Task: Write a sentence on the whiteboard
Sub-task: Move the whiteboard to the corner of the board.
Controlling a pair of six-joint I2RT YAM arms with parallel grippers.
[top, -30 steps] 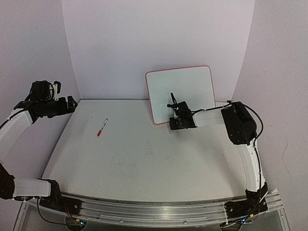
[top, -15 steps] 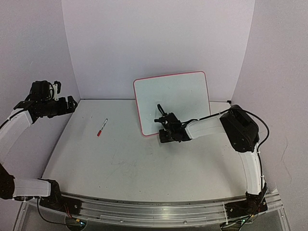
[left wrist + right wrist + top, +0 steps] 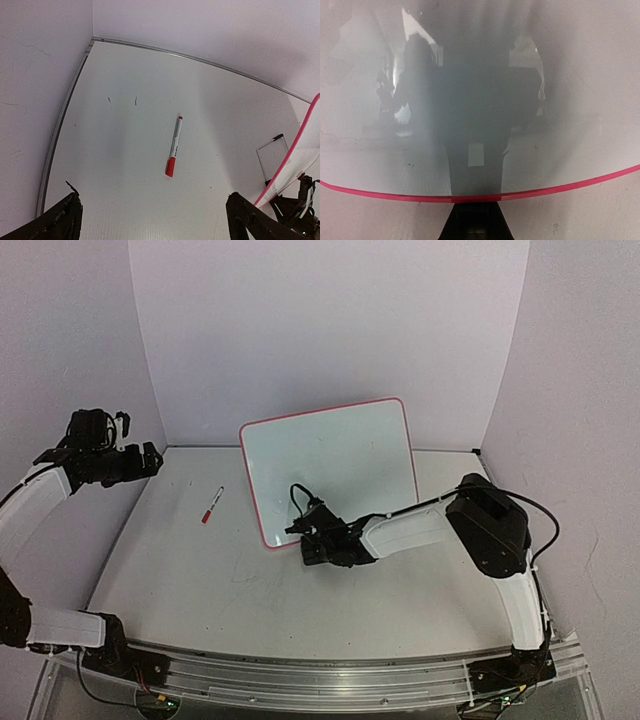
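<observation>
The whiteboard [image 3: 330, 465], glossy white with a pink-red rim, stands tilted above the table's middle. My right gripper [image 3: 322, 545] is shut on its lower edge. In the right wrist view the whiteboard [image 3: 480, 100] fills the frame, and the right gripper [image 3: 475, 210] clamps the pink rim from below. No sentence is in view; the board's face shows only reflections. A marker [image 3: 211, 505] with a red cap lies on the table to the left. My left gripper [image 3: 150, 460] hangs open and empty at the far left. From the left gripper [image 3: 152, 220], the marker [image 3: 174, 146] lies ahead on the table.
A thin wire frame [image 3: 272, 154] sticks out from my right gripper near the whiteboard's pink rim [image 3: 295, 150]. A white backdrop wall [image 3: 330, 330] closes the back. The table's left edge strip [image 3: 60, 135] runs beside the left gripper.
My right arm has carried the whiteboard from the back right leftward and nearer, toward the table's middle. The left arm and the marker have stayed where they were.
</observation>
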